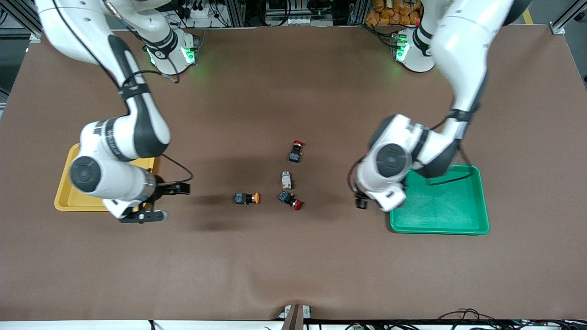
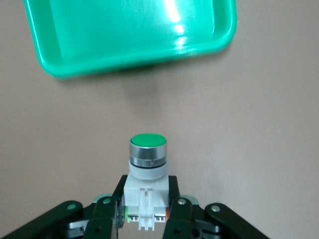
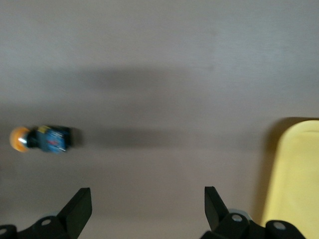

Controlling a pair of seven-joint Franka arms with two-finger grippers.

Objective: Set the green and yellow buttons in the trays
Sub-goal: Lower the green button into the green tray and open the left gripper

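Note:
My left gripper [image 1: 362, 201] is shut on a green-capped button with a whitish body [image 2: 147, 164], held above the bare mat just beside the green tray [image 1: 440, 201], which also shows in the left wrist view [image 2: 129, 35]. My right gripper [image 1: 169, 201] is open and empty over the mat beside the yellow tray [image 1: 64, 195]. The right wrist view shows that gripper [image 3: 147, 206], the tray's edge [image 3: 299, 174] and an orange-yellow-capped button [image 3: 40, 138]. This button [image 1: 247, 198] lies on its side mid-table. A whitish-grey button [image 1: 286, 180] lies close by.
Two red-capped black switches lie on the mat: one [image 1: 296, 151] farther from the front camera than the whitish-grey button, one [image 1: 290, 199] nearer. My right arm's elbow hides much of the yellow tray. My left arm covers the green tray's inner corner.

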